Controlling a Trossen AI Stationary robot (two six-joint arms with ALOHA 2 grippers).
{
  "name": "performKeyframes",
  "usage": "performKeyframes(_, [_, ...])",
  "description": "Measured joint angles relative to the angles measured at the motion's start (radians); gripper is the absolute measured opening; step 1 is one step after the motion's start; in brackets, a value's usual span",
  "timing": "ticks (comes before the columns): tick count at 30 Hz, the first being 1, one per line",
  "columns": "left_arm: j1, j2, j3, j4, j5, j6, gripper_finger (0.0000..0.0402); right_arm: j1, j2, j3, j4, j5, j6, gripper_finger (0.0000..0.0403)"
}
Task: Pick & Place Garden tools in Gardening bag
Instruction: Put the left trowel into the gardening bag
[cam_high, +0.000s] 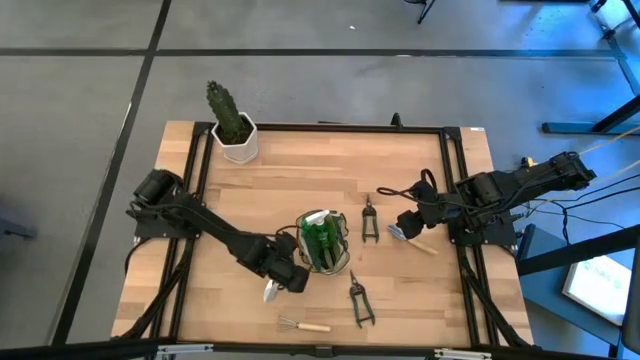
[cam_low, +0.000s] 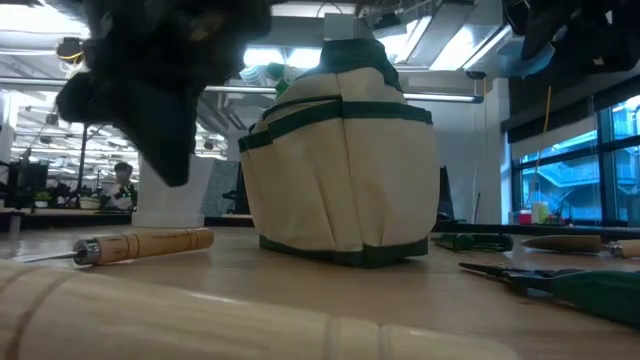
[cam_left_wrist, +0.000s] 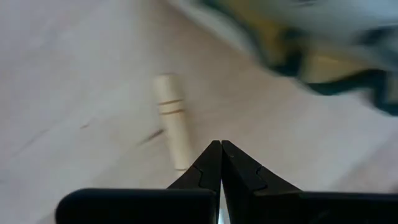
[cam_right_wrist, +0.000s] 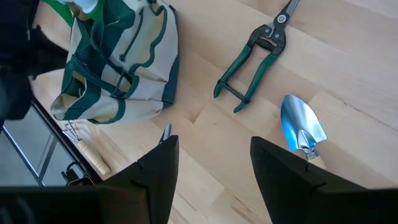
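Observation:
The gardening bag (cam_high: 320, 242), pale fabric with dark green trim, stands upright mid-table with something green inside it. My left gripper (cam_high: 284, 283) hovers shut at the bag's near left, above a trowel whose silvery blade (cam_high: 270, 292) lies on the wood. Beyond its fingertips (cam_left_wrist: 221, 144) lies a wooden handle (cam_left_wrist: 171, 118). A wire rake (cam_high: 303, 325) and green-handled shears (cam_high: 360, 302) lie near the front edge. My right gripper (cam_right_wrist: 214, 168) is open above the table, right of the bag. It is near a second trowel (cam_right_wrist: 301, 130) and other shears (cam_right_wrist: 255, 56).
A cactus in a white pot (cam_high: 234, 128) stands at the far left corner. A black frame (cam_high: 452, 200) runs round the tabletop. Bare wood lies between the pot and the bag. A person sits in the room beyond the table (cam_low: 122, 185).

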Motion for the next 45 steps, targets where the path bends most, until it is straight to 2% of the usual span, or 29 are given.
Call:
performKeyframes(4, [0.006,0.008,0.012,-0.022,0.039,0.004,0.0029,0.0,0.0,0.0,0.005,0.0,0.0,0.0202])
performKeyframes(15, [0.007,0.047,0.011,-0.067,0.071,-0.039,0.0171,0.0,0.0,0.0,0.009,0.0,0.003,0.0202])
performKeyframes(21, [0.006,0.089,0.011,-0.033,0.091,-0.037,0.0201,0.0,0.0,0.0,0.012,0.0,0.002,0.0202])
performKeyframes(30, [0.01,0.104,0.011,-0.037,0.092,-0.032,0.0184,0.0,0.0,0.0,0.013,-0.001,0.0,0.0202])
performKeyframes(37, [0.014,0.157,0.014,-0.042,0.143,0.02,0.0161,0.0,0.0,0.0,0.013,0.0,0.0,0.0202])
performKeyframes(40, [0.011,0.156,0.014,-0.062,0.132,0.01,0.0132,0.001,0.0,0.0,0.013,0.0,0.0,0.0202])
performKeyframes(44, [0.003,0.142,0.011,-0.091,0.12,0.007,0.0057,0.001,0.0,0.0,0.013,0.0,0.0,0.0202])
performKeyframes(45, [-0.001,0.137,0.011,-0.096,0.111,0.008,0.0053,0.001,0.0,0.0,0.013,0.0,0.0,0.0202])
